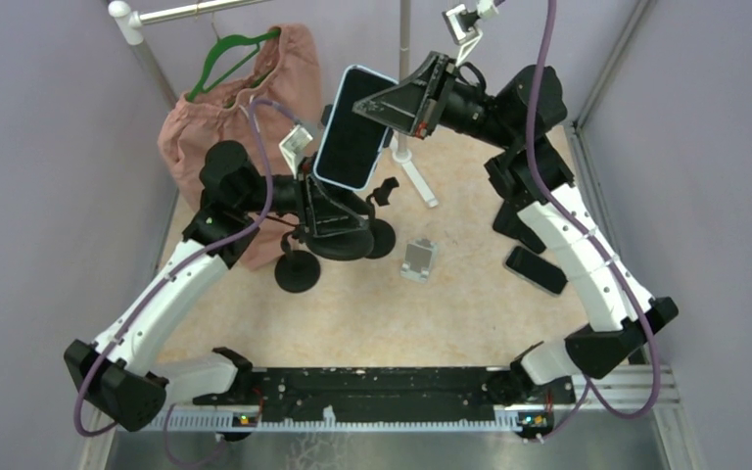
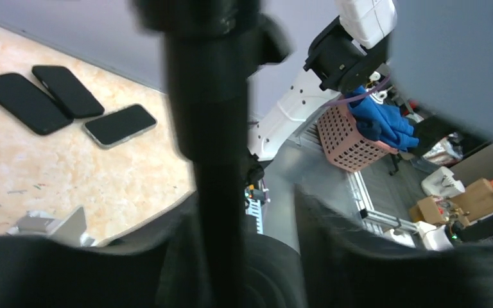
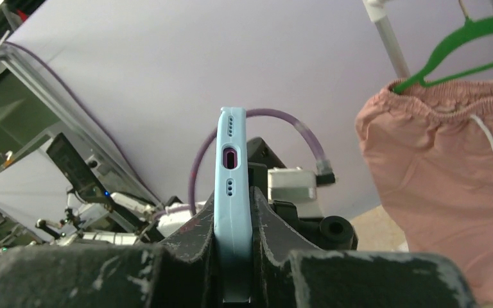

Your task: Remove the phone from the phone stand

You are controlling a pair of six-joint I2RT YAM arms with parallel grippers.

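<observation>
The phone (image 1: 352, 127), black-screened in a light blue case, is held up in the air, still on the black phone stand (image 1: 297, 272). My right gripper (image 1: 372, 110) is shut on the phone's right edge. In the right wrist view the case's bottom edge (image 3: 233, 192) stands upright, pinched between both fingers of the right gripper (image 3: 233, 212). My left gripper (image 1: 338, 220) is low at the stand, below the phone. In the left wrist view the stand's dark pole (image 2: 208, 128) rises between the fingers of the left gripper (image 2: 244, 256), which appear closed on the stand's pole.
A pink garment (image 1: 255, 88) hangs on a green hanger at the back left. A white rack pole (image 1: 406, 147) stands behind. A small grey holder (image 1: 418, 259) and a black phone (image 1: 536, 269) lie on the table. Three dark phones (image 2: 67, 90) show in the left wrist view.
</observation>
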